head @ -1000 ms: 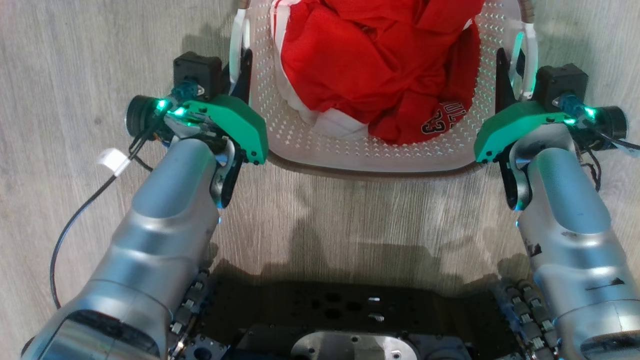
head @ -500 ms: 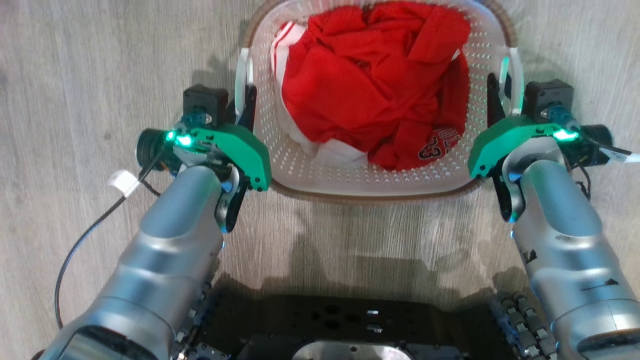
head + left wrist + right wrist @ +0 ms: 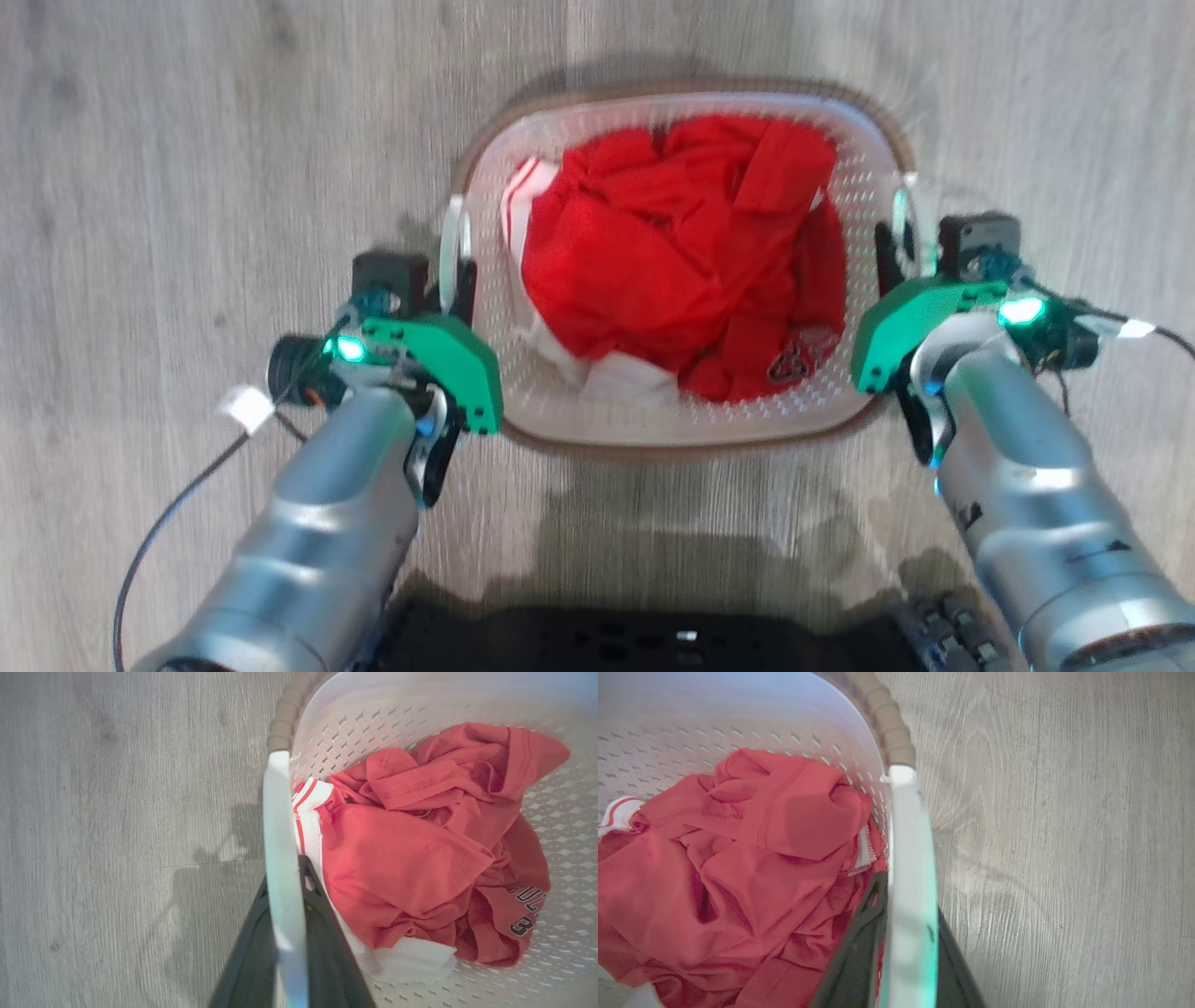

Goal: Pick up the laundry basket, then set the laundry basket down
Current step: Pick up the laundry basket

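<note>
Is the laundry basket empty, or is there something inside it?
Not empty: crumpled red clothing with white trim lies inside the laundry basket, covering most of its bottom.

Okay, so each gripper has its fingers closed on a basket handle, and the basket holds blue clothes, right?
Not quite. The clothes are red, not blue; the head view shows it. The rest holds: the left gripper is closed on the left handle and the right gripper on the right handle of the basket.
</note>
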Available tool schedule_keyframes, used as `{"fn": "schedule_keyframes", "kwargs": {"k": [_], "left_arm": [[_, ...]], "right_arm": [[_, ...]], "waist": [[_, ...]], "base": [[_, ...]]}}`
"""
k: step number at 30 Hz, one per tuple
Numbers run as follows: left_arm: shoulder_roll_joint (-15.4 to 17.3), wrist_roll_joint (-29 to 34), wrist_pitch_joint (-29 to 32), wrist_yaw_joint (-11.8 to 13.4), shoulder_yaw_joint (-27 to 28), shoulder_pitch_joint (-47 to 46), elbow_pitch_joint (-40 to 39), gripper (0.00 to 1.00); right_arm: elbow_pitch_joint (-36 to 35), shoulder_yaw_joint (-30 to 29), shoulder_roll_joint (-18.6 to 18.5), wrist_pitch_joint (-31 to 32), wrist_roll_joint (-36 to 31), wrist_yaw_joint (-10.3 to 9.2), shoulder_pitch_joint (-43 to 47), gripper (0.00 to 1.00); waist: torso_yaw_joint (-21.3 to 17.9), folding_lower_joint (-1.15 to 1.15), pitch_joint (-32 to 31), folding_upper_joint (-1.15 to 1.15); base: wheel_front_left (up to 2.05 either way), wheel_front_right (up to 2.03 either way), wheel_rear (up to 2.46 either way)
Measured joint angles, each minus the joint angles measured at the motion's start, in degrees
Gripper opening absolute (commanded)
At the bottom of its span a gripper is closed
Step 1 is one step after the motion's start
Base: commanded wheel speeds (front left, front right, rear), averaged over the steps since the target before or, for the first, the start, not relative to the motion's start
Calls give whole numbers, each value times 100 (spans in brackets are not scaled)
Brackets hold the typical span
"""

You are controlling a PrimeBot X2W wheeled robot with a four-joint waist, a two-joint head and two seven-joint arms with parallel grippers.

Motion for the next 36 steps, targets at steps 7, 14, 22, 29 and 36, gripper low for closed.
{"fn": "schedule_keyframes", "kwargs": {"k": [7,14,22,29,36], "left_arm": [[-7,-376,0,-7,-229,385,341,0],[-11,-727,0,-14,-527,754,700,0],[-10,-1077,42,-111,-840,1276,1058,0],[-5,-1319,321,-238,-1121,1555,1252,0],[16,-1472,534,-311,-1298,1723,1338,0]], "right_arm": [[510,676,14,0,689,0,297,0],[813,1485,43,15,1459,0,602,0],[932,2286,57,399,2271,0,1034,0],[1002,2806,60,754,2815,0,1365,0],[1054,3181,59,973,3178,0,1597,0]], "waist": [[-74,0,-634,0],[-171,0,-1324,0],[-294,0,-2105,0],[-370,0,-2740,0],[-420,0,-3247,0]], "base": [[0,0,0],[0,0,0],[0,0,0],[0,0,0],[0,0,0]]}}
